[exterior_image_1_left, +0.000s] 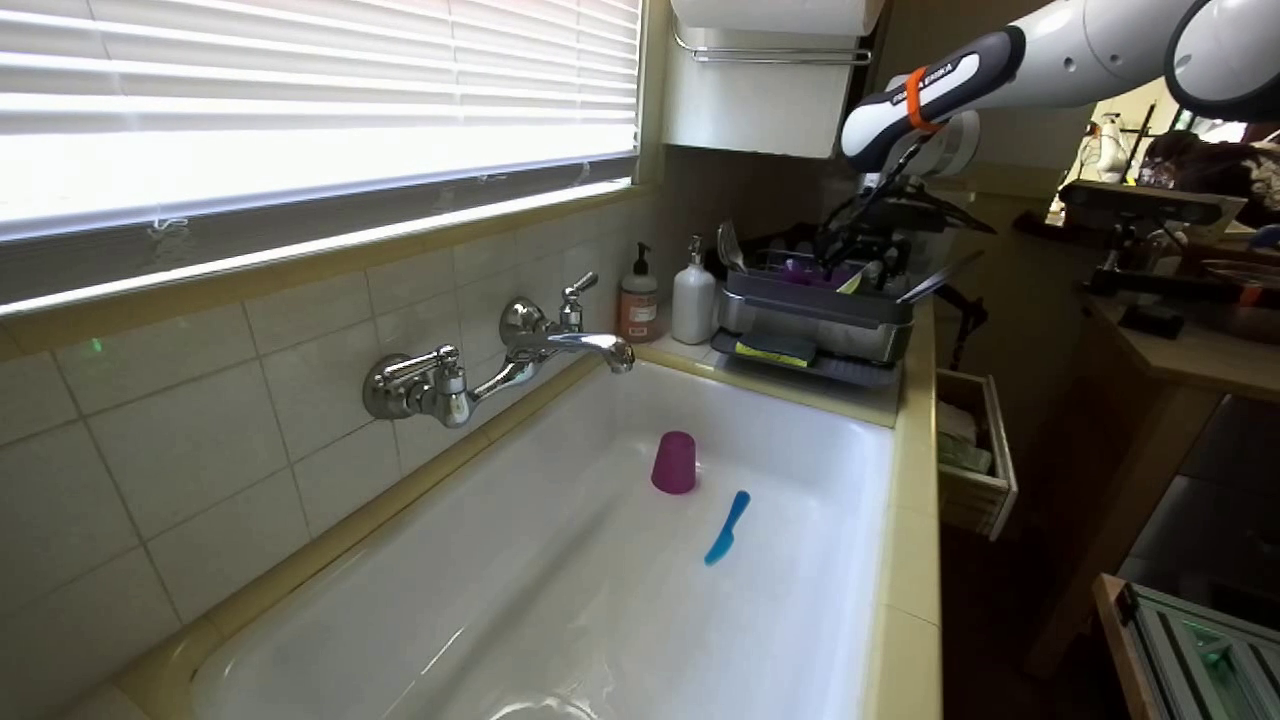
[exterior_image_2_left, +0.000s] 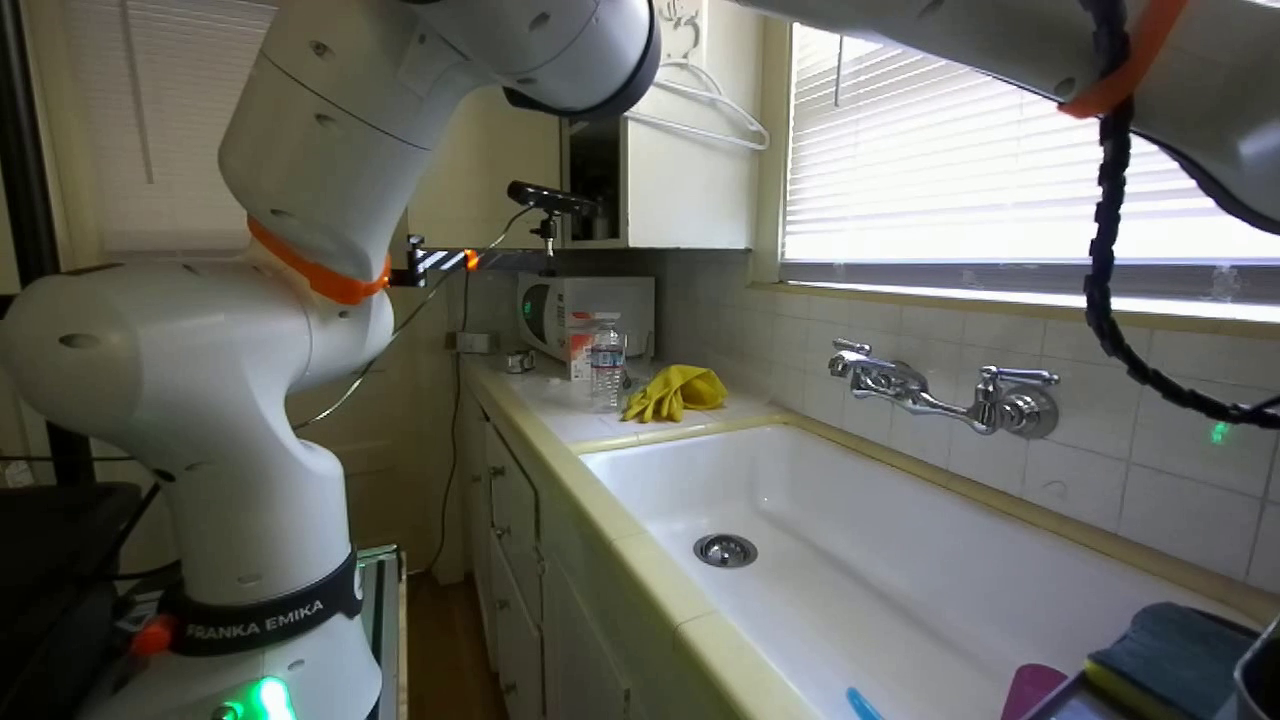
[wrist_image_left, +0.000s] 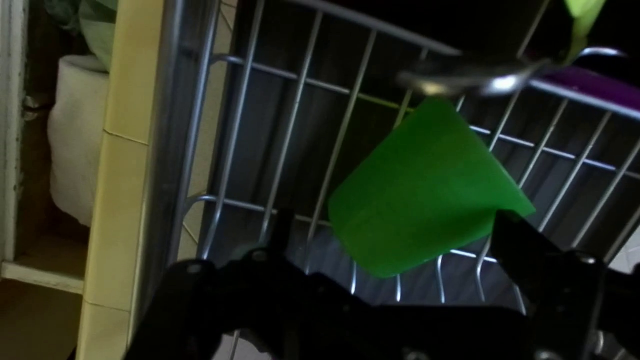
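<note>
The fingers (wrist_image_left: 530, 250) stand wide apart, pointing down into a wire rack (wrist_image_left: 375, 26) where a green cup (wrist_image_left: 425, 195) lies on its side across the wires. In the wrist view one of them overlaps the cup's mouth end; whether they touch, I cannot tell. A blurred metal utensil (wrist_image_left: 500, 84) crosses just past the cup, near a purple item (wrist_image_left: 595, 85). Alongside the rack runs the yellow-edged worktop (wrist_image_left: 117, 165), and beyond that edge a pulled-out drawer (wrist_image_left: 42, 276) holds a white roll (wrist_image_left: 77, 145).

Just by the rack lies a grey-and-yellow sponge (exterior_image_1_left: 780, 350), with a white pump bottle (exterior_image_1_left: 693, 305) and a reddish pump bottle (exterior_image_1_left: 638, 310) near it. Next comes the white sink (exterior_image_1_left: 820, 450), where a pink cup (exterior_image_1_left: 674, 465) stands narrower end up, near a blue knife (exterior_image_1_left: 727, 528). A chrome tap (exterior_image_1_left: 585, 342) juts over it, below bright blinds (exterior_image_1_left: 320, 110). Past the sink, in an exterior view, yellow gloves (exterior_image_2_left: 675, 392) and a clear bottle (exterior_image_2_left: 606, 362) sit before a microwave (exterior_image_2_left: 635, 300).
</note>
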